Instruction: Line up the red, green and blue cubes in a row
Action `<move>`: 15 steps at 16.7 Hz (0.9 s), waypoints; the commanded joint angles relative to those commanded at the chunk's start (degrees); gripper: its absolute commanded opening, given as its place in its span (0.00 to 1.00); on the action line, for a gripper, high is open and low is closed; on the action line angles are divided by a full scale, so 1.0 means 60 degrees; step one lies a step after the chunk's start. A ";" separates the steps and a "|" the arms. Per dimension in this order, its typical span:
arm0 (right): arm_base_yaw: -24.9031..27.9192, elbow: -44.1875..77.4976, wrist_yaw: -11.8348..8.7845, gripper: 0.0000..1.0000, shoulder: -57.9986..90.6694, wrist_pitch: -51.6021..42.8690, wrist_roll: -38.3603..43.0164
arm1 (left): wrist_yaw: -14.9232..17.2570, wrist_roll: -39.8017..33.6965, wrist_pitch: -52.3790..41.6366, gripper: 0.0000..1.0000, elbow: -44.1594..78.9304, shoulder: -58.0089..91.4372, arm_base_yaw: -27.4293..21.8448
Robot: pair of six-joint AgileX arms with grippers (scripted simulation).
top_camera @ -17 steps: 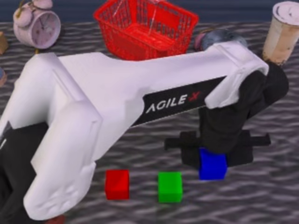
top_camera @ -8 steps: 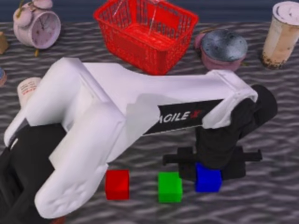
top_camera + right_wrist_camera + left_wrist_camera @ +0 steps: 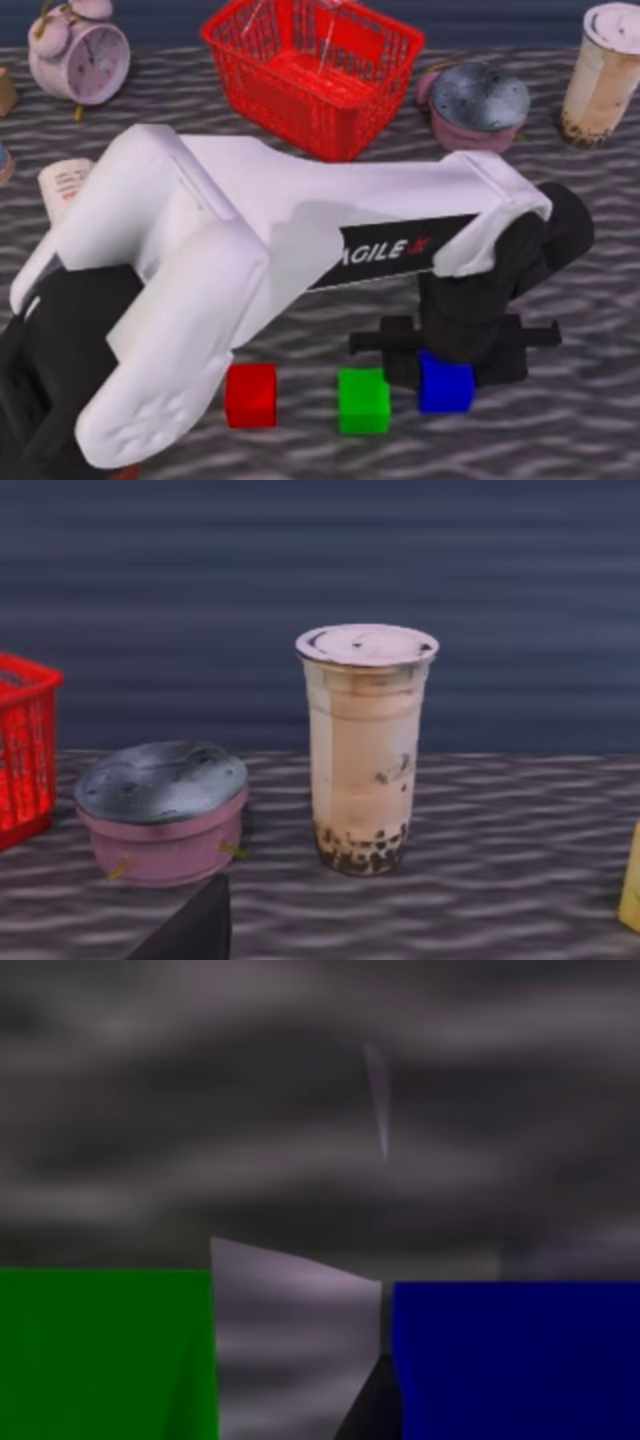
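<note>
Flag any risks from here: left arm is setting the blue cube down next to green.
1. The blue cube sits close to the green cube, with only a narrow gap in the left wrist view; the left gripper could nudge green on release or retreat.
2. Blue looks slightly farther back than green and the red cube, so the row may end uneven.

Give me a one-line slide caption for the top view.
Left end effector sets the blue cube beside the green cube and red cube, forming a row.
</note>
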 joint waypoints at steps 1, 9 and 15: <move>0.0000 0.0000 0.0000 1.00 0.0000 0.0000 0.0000 | 0.0000 0.0000 0.0000 0.68 0.0000 0.0000 0.0000; 0.0000 0.0000 0.0000 1.00 0.0000 0.0000 0.0000 | 0.0000 0.0000 0.0000 1.00 0.0000 0.0000 0.0000; 0.0000 0.0000 0.0000 1.00 0.0000 0.0000 0.0000 | -0.0001 0.0001 -0.0034 1.00 0.0033 -0.0007 0.0018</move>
